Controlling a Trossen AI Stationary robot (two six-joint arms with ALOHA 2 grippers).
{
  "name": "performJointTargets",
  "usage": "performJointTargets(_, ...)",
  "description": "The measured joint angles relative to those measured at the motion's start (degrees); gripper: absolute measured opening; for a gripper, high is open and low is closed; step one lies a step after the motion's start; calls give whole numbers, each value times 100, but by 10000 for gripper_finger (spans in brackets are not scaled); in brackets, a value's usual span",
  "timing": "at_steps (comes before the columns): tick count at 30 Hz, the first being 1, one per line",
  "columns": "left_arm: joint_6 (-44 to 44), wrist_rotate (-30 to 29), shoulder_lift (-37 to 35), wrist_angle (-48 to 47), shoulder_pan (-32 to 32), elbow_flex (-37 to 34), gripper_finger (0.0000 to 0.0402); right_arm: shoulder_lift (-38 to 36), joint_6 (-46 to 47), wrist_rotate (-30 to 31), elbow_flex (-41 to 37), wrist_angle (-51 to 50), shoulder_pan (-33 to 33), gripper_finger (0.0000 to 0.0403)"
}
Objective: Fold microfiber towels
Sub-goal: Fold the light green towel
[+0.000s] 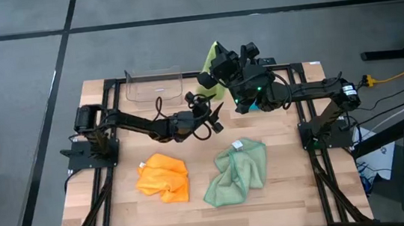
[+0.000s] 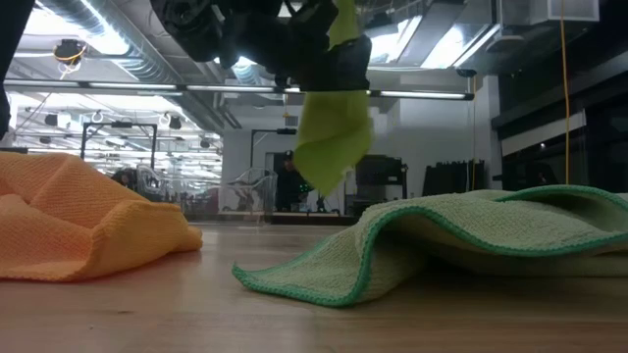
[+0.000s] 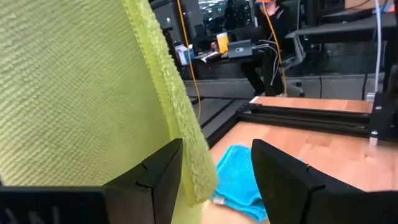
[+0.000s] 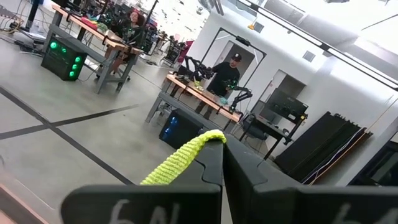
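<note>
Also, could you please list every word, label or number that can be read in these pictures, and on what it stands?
No text reads whole.
Raised characters on the body of the right gripper, which holds the lime green towel: cut by the picture's edge, not readable.
White tag on the pale sage green towel: too small to read.
White tag on the orange towel: too small to read.

Towel left of towel, bin behind.

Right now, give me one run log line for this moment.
right gripper: shut on lime green towel, lifted | left gripper: open beside it | orange towel, sage towel: unfolded on table
</note>
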Motion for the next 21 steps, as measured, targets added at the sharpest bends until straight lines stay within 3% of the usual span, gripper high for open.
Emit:
performJointTargets(13, 321, -227, 0, 317, -110, 0, 185, 0, 46, 174, 4, -219, 0, 6)
performJointTargets(21, 86, 155, 0, 225, -37, 0, 185, 0, 253, -95, 4, -208, 0, 6)
